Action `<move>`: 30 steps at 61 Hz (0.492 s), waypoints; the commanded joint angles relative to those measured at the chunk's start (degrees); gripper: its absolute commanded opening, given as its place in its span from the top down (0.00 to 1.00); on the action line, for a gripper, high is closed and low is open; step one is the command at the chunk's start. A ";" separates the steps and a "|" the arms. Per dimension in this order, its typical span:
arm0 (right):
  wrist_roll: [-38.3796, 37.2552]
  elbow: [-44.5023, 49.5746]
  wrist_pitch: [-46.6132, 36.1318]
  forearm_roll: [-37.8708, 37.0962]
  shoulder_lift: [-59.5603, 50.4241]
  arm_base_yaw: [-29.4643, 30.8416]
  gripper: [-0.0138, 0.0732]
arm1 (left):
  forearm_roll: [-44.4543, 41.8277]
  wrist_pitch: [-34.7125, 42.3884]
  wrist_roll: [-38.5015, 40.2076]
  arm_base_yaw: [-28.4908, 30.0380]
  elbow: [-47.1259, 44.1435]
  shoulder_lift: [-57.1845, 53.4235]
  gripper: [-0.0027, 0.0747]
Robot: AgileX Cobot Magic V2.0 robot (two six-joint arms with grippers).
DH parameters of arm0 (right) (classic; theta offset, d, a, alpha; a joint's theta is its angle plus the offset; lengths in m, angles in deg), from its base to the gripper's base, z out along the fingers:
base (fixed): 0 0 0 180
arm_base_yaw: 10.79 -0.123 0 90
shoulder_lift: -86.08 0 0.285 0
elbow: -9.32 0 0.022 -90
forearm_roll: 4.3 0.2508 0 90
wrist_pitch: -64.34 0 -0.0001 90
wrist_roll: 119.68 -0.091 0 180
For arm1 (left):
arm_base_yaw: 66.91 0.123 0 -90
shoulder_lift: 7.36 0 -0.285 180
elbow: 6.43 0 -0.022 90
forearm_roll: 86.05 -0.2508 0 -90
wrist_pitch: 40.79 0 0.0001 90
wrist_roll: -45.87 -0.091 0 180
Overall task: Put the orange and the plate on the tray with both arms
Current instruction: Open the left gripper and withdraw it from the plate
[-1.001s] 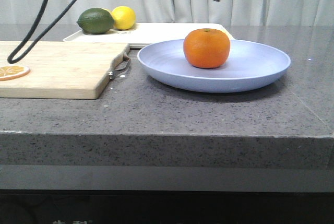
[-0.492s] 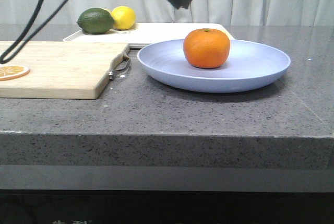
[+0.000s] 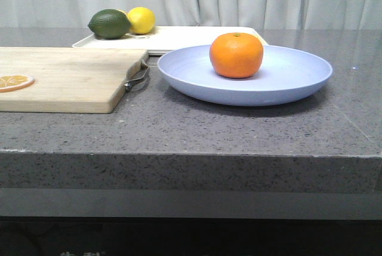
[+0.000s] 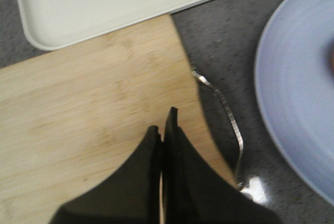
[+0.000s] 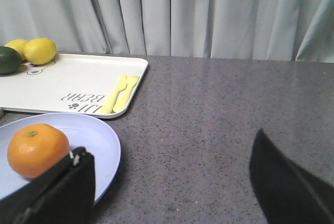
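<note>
Grey desk [image 3: 239, 130]: speckled stone; its left and right ends are cut off in the front view.
Cutting board [image 3: 65, 77]: pale wood at the front left, cropped at the left edge, a dried slice [image 3: 15, 81] on it.
Tray [image 3: 179, 38]: cream-white, toward the back edge, partly hidden behind the plate; a lime [image 3: 110, 24] and lemon [image 3: 141, 19] sit on its left end.
Plate [image 3: 286, 80]: lavender-blue, on the desk in front of the tray.
Orange [image 3: 236, 55]: resting on the plate.
Left hand [image 4: 163, 125]: dark, clenched on nothing, above the board, beside the plate.
Right hand [image 5: 169, 182]: fingers spread wide, orange just beside one finger [image 5: 62, 182].
</note>
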 commanded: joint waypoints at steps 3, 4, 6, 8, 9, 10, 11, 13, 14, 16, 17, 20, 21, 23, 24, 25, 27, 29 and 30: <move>0.16 -2.02 -4.00 -0.19 0.37 0.12 0.14 | -0.74 6.03 2.92 3.19 -6.31 -8.14 0.99; 0.16 -2.02 -4.00 -0.19 0.37 0.12 0.14 | -0.64 6.70 3.36 3.71 -7.31 -9.17 0.99; 0.16 -2.02 -4.00 -0.19 0.37 0.12 0.14 | -0.64 7.63 3.77 4.40 -9.78 -10.55 0.99; 0.16 -2.02 -4.00 -0.19 0.37 0.12 0.14 | -0.53 8.42 3.95 5.11 -11.75 -11.94 0.99; 0.16 -2.02 -4.00 -0.19 0.37 0.12 0.14 | -0.39 8.85 3.95 5.36 -13.17 -13.00 0.99; 0.16 -2.02 -4.00 -0.19 0.37 0.12 0.14 | -0.38 9.00 3.95 5.67 -14.11 -13.72 0.99; 0.16 -2.02 -4.00 -0.19 0.37 0.12 0.14 | -0.28 9.37 3.95 5.85 -15.04 -14.44 0.99; 0.16 -2.02 -4.00 -0.19 0.37 0.12 0.14 | -0.28 9.71 4.10 6.02 -16.89 -16.23 0.99; 0.16 -2.02 -4.00 -0.19 0.37 0.12 0.14 | -0.28 9.86 4.24 6.16 -18.25 -16.95 0.99; 0.16 -2.02 -4.00 -0.19 0.37 0.12 0.14 | -0.28 10.36 4.71 6.42 -20.52 -18.86 0.99; 0.16 -2.02 -4.00 -0.19 0.37 0.12 0.14 | -0.28 10.62 5.10 6.42 -21.44 -19.65 0.99; 0.16 -2.02 -4.00 -0.19 0.37 0.12 0.14 | -0.28 11.80 5.48 6.56 -24.19 -22.06 0.99; 0.16 -2.02 -4.00 -0.19 0.37 0.12 0.14 | -0.28 12.22 5.56 6.56 -25.10 -22.93 0.99; 0.16 -2.02 -4.00 -0.19 0.37 0.12 0.14 | -0.39 13.24 5.90 6.56 -27.35 -25.13 0.99; 0.16 -2.02 -4.00 -0.19 0.37 0.12 0.14 | -0.39 13.72 6.18 6.56 -28.23 -26.45 0.99; 0.16 -2.02 -4.00 -0.19 0.37 0.12 0.14 | -0.39 14.21 6.56 6.56 -29.56 -27.35 0.99; 0.16 -2.02 -4.00 -0.19 0.37 0.12 0.14 | -0.39 15.09 6.97 6.56 -31.32 -29.25 0.99; 0.16 -2.02 -4.00 -0.19 0.37 0.12 0.14 | -0.39 15.99 6.97 6.56 -33.07 -31.16 0.99; 0.16 -2.02 -4.00 -0.19 0.37 0.12 0.14 | -0.39 16.29 6.97 6.56 -34.34 -32.62 0.99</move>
